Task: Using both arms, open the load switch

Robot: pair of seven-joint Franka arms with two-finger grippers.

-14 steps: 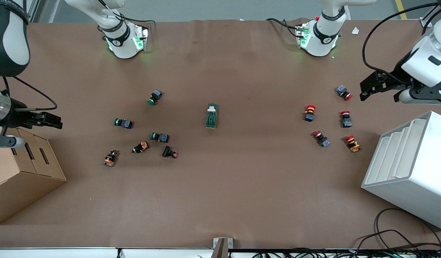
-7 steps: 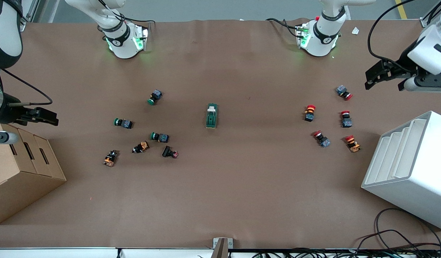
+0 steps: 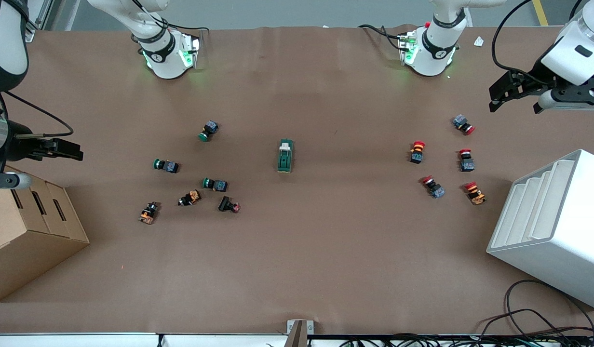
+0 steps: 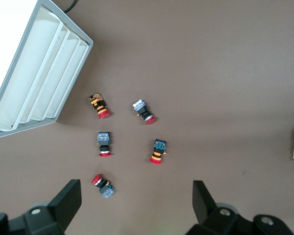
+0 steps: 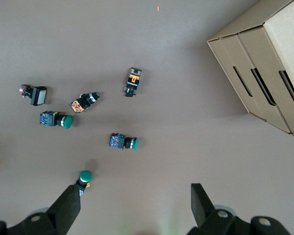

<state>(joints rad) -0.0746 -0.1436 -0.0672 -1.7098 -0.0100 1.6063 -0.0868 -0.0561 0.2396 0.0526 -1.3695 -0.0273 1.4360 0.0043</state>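
No legible text, labels, brand names, numbers or signs in any view. Each arm base carries a small dark mark on its black band near the table's robot-side edge, too small to read. Button bodies show coloured patches only; no characters can be made out. The cardboard box, the white rack and the load switch show no readable print.
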